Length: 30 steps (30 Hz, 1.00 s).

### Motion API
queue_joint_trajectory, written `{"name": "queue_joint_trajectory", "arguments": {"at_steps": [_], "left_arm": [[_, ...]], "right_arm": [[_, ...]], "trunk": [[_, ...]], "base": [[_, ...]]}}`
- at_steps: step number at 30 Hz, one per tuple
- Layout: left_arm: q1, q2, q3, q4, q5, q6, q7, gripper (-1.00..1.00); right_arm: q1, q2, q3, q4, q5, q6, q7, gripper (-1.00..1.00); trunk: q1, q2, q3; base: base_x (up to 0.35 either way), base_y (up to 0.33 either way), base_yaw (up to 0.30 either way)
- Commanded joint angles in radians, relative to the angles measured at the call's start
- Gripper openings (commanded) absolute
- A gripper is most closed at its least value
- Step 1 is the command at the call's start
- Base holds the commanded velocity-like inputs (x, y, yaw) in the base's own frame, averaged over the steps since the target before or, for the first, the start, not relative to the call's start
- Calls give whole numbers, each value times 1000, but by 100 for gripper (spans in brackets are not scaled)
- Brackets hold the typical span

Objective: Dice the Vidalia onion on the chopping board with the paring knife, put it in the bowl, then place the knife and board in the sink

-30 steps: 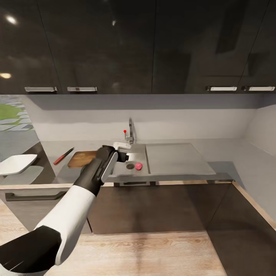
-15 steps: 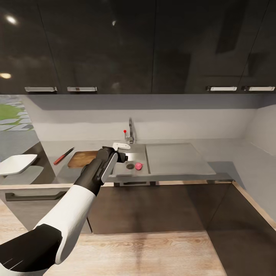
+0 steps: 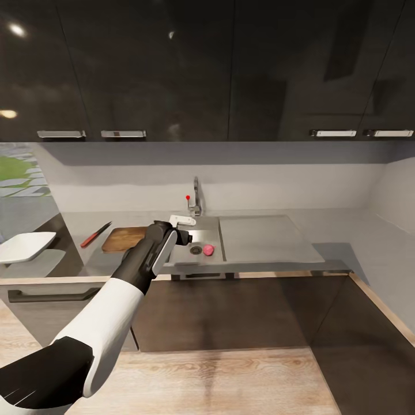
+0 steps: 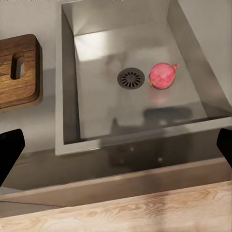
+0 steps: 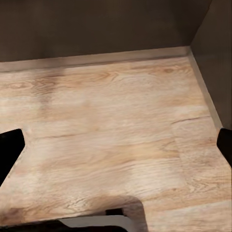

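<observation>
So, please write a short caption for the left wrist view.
Open left gripper above the sink, with the Vidalia onion beside the drain.

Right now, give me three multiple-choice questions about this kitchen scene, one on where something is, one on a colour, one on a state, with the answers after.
1. Where does the Vidalia onion lie?
A. on the chopping board
B. in the sink, beside the drain
C. in the bowl

2. What colour is the paring knife handle?
A. red
B. blue
C. white

3. What state is the left tool in?
A. shut on the onion
B. shut on the knife
C. open, holding nothing

Answers: 1 B, it rests on the sink floor next to the drain. 2 A, red against the grey countertop. 3 C, its fingertips stand wide apart above the sink.
</observation>
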Motion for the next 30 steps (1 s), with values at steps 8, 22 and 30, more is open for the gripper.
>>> {"name": "queue_joint_trajectory", "arguments": {"at_steps": [8,22,30], "left_arm": [[-1,0,-2,-5,11,1,9,100],[-1,0,-2,-4,9,1,9,100],[-1,0,-2,3,9,0,9,100]], "right_arm": [[139,21,1,128,-9,-1,1,100],[196,18,-28,-231,-259,43,1,100],[197,20,-34,-152,-282,45,2,100]], "trunk": [[1,-2,-2],[1,-2,-2],[1,-2,-2]], "base": [[0,0,0],[0,0,0],[0,0,0]]}}
